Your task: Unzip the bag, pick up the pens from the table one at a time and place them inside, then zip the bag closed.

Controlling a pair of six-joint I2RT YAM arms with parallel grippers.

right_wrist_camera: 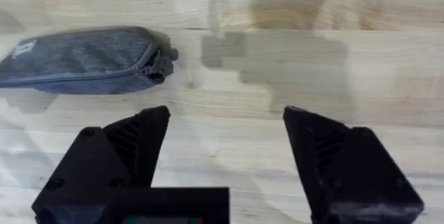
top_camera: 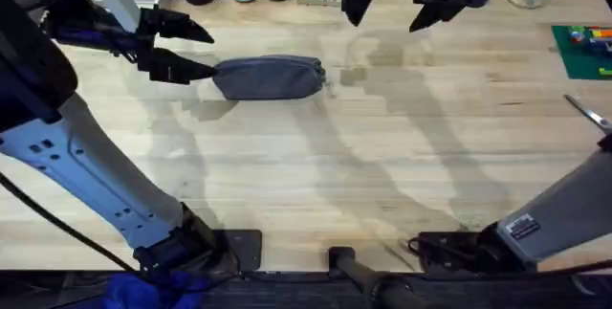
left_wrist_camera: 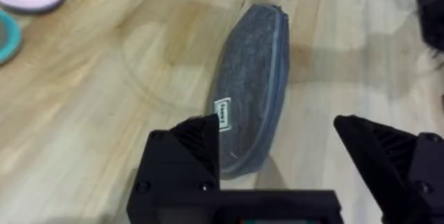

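The bag (top_camera: 271, 77) lies zipped on the table (top_camera: 316, 175), its zipper pull apparently at the end toward the right gripper (top_camera: 385, 17). Both grippers hang with fingers apart, the left gripper (top_camera: 201, 51) just beside the bag's other end. That one should pin the fabric while the right pinches the pull squarely.

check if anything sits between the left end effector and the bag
Nothing visible does. The left end effector is open right at the left end of the bag, with bare table around it. In the left wrist view the bag lies just ahead of the open fingers.
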